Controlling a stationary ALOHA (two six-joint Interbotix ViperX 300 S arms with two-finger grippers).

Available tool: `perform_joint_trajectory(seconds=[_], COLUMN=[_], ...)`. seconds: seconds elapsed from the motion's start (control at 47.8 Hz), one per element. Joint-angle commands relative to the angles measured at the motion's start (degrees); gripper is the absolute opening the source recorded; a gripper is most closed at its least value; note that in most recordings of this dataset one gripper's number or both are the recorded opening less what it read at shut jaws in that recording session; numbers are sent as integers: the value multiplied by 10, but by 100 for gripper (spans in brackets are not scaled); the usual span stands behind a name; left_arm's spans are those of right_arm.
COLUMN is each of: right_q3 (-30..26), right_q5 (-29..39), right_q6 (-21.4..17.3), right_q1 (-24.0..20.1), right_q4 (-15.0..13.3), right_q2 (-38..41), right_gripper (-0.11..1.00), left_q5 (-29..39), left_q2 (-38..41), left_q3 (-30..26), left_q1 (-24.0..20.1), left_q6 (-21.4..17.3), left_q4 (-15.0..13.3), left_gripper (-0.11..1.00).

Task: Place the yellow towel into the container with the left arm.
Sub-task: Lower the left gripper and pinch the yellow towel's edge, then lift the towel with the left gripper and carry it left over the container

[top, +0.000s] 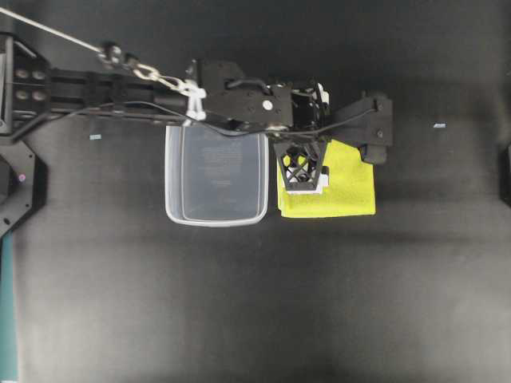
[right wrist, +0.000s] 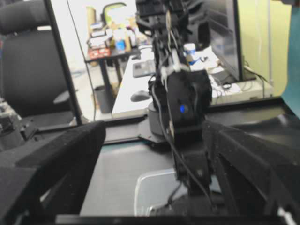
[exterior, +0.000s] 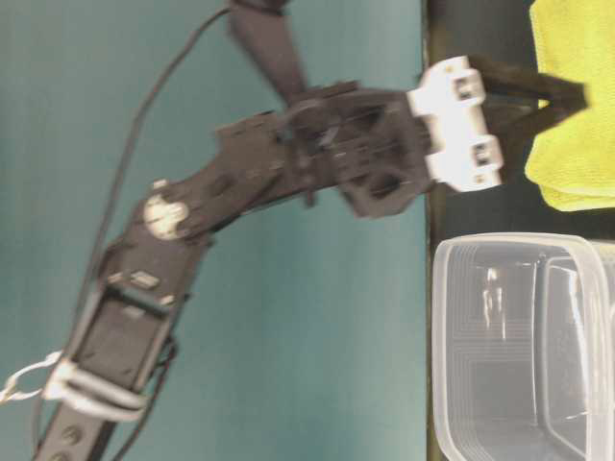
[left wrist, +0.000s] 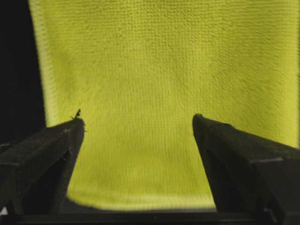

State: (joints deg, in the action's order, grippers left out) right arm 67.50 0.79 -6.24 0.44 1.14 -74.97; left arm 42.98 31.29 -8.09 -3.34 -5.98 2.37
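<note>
The yellow towel (top: 345, 191) lies flat on the black table just right of the clear container (top: 215, 222), which stands empty. My left arm reaches across over the container's far rim, and its left gripper (top: 303, 171) points down over the towel's left part. In the left wrist view the left gripper (left wrist: 138, 123) is open, with the towel (left wrist: 164, 70) filling the space between and beyond both fingers (left wrist: 47, 154). From table level its tips (exterior: 562, 101) are at the towel (exterior: 577, 154), beside the container (exterior: 437, 336). My right gripper (right wrist: 152, 136) is open and empty.
Two small pale tape marks (top: 96, 137) (top: 439, 125) lie on the black table. The right wrist view looks at the left arm (right wrist: 185, 108) and the container (right wrist: 157, 187) from a distance. A teal strip (top: 6, 319) runs along the left edge.
</note>
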Motion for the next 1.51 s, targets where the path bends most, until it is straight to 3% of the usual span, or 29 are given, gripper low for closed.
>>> perform_joint_trajectory(seconds=[0.0, 0.272, 0.377, 0.44, 0.628, 0.691, 0.963, 1.089, 1.34, 1.487], right_q3=[-10, -9, -8, -8, -9, -10, -10, -10, -12, -13], right_q5=[-2, -1, 0, 1, 0, 1, 2, 1, -4, -5], right_q6=[-1, -1, 0, -1, 0, 0, 0, 0, -1, 0], right_q1=[1, 3, 5, 7, 13, 14, 16, 16, 16, 16], right_q4=[3, 3, 3, 3, 3, 3, 3, 3, 3, 3], right_q2=[4, 4, 4, 4, 3, 1, -5, -6, -9, -9], right_gripper=[81, 80, 80, 80, 80, 80, 80, 79, 78, 78], left_q5=[-16, -40, -32, -22, 0, 10, 128, 200, 314, 311], left_q2=[19, 44, 42, 40, 29, 22, -66, -132, -236, -294], left_q3=[-15, -18, -19, -24, -45, -57, -145, -159, -91, 2], left_q1=[4, 19, 22, 24, 21, 19, 25, 25, 28, 21], left_q6=[0, -2, -2, -3, -5, -9, -12, -9, -10, -3], left_q4=[2, 2, 2, 2, 1, 2, 2, 2, 2, 2], left_gripper=[90, 89, 82, 70, 18, 7, 7, 7, 7, 7])
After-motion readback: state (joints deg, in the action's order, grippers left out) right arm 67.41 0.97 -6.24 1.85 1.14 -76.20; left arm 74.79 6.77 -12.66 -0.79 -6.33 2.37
